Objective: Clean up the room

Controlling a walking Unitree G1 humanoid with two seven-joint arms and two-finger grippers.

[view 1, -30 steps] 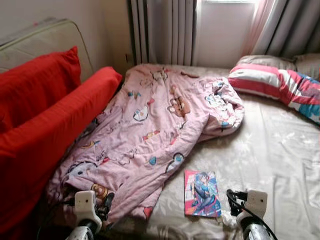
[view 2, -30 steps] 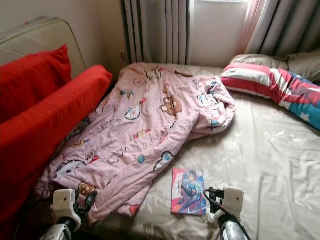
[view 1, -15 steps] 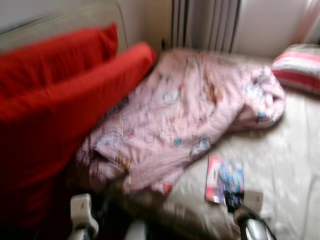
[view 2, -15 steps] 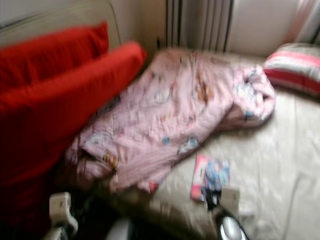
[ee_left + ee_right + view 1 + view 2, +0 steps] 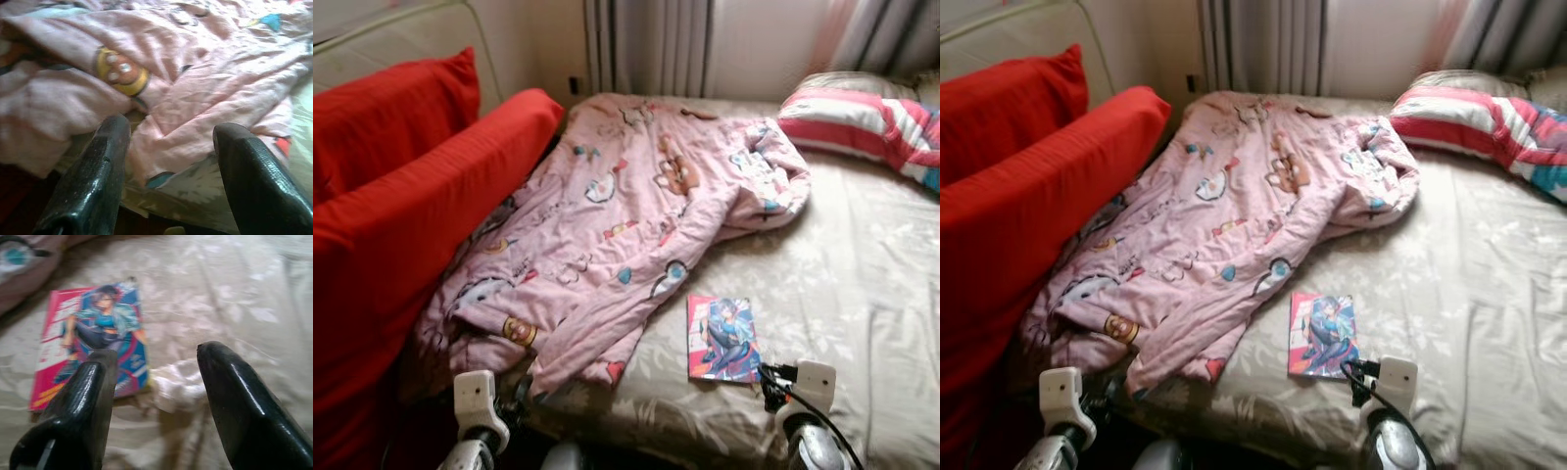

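The right gripper (image 5: 151,416) is hanging wide open and empty just short of the book (image 5: 722,338), which is lying flat on the sheet (image 5: 862,294) at about five o'clock from the quilt (image 5: 626,225). The left gripper (image 5: 168,176), also wide open, is pointing at the quilt's near edge. Being thin and flat, the book is likely offering no edge, so the fingers may end up pinching sheet instead or pushing it away

Soft window daylight, slightly blurred wrist views
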